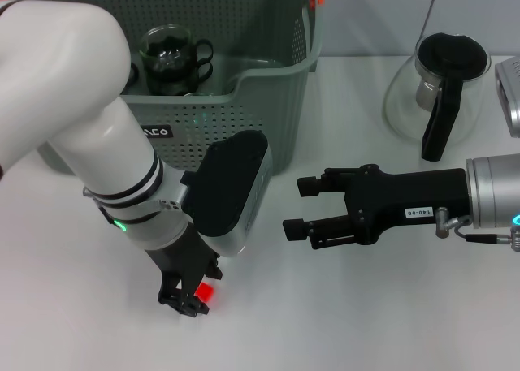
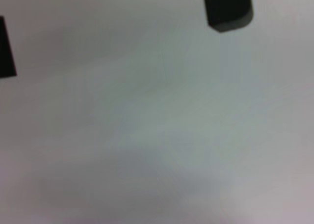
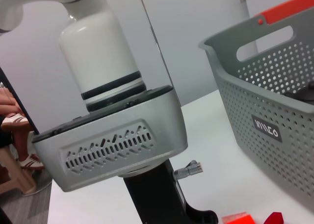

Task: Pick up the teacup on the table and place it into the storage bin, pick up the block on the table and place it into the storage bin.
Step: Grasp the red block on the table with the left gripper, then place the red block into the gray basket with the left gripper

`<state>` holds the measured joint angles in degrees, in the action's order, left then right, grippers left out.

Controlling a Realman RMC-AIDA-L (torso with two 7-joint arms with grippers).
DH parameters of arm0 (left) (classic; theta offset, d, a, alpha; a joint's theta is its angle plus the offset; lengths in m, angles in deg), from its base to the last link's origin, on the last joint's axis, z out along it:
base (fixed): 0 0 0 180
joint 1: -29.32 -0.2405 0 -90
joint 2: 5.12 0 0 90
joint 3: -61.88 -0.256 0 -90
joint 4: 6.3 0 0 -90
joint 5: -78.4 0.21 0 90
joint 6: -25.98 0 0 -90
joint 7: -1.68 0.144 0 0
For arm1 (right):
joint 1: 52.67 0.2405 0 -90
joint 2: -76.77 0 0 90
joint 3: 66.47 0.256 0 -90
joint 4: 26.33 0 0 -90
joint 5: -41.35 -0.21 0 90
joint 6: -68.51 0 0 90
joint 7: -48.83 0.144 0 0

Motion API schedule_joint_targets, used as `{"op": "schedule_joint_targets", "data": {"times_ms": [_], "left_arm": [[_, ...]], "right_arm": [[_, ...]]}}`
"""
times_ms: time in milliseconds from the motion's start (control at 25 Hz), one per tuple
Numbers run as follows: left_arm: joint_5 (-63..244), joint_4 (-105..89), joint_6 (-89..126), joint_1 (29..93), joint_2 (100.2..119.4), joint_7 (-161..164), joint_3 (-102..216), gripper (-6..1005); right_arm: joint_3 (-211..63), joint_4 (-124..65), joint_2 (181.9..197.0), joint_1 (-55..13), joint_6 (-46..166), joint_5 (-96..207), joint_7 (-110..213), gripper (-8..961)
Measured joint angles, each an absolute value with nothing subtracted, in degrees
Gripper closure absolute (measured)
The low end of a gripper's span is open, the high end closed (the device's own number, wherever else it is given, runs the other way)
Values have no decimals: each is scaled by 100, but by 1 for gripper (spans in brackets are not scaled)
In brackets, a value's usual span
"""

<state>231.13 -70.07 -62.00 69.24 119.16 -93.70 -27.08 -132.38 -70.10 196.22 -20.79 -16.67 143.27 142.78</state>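
Note:
The grey-green storage bin point(image 1: 268, 103) stands at the back of the white table, also in the right wrist view point(image 3: 274, 116). Inside it sits a dark glass teacup point(image 1: 169, 56). A small red block point(image 1: 205, 292) lies on the table near the front, also seen low in the right wrist view point(image 3: 238, 218). My left gripper point(image 1: 185, 299) is lowered to the table around the block, with a finger on each side of it. Its dark fingertips point(image 2: 228, 8) stand partway apart, so it is part open and empty. My right gripper point(image 1: 299, 206) hovers open at mid-table, pointing left.
A glass pot with a black handle point(image 1: 439, 91) stands at the back right, with a metal object point(image 1: 510, 91) at the right edge. The left arm's bulky wrist point(image 1: 231, 192) sits just in front of the bin wall.

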Motion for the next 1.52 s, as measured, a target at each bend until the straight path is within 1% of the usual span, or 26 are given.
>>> {"op": "schedule_joint_targets", "data": {"times_ms": [240,440,680,880,1040,1200,1360,1520], "left_arm": [[23116,-6962,-6139,6922,11923,-9387,-2708,522],[23116,-6907,-6126,6922,11925,-9386,-2715,557],[23115,-6905,-6182,6922,11925,-9397,-2715,658],[23115,-6952,-6238,6922,11925,-9439,-2706,769],[23114,-7058,-6297,6907,11925,-9578,-2696,792],[23079,-7584,-6758,6770,11924,-9727,-2462,815],[22783,-8498,-7683,6512,11930,-9871,-1560,802],[22343,-9239,-8533,6480,11901,-9984,-115,788]], "right_arm": [[-13238,-7010,19622,-2085,-1665,14330,14278,69],[-13238,-7010,19621,-2095,-1665,14328,14278,70],[-13238,-7010,19622,-2095,-1665,14333,14275,70],[-13238,-7010,19621,-2094,-1665,14339,14270,71],[-13238,-7008,19611,-2094,-1658,14368,14270,71],[-13238,-6959,19570,-2093,-1605,14575,14281,70],[-13238,-6837,19517,-2094,-1555,14755,14254,70],[-13238,-6750,19495,-2094,-1567,14855,14152,69]]}}
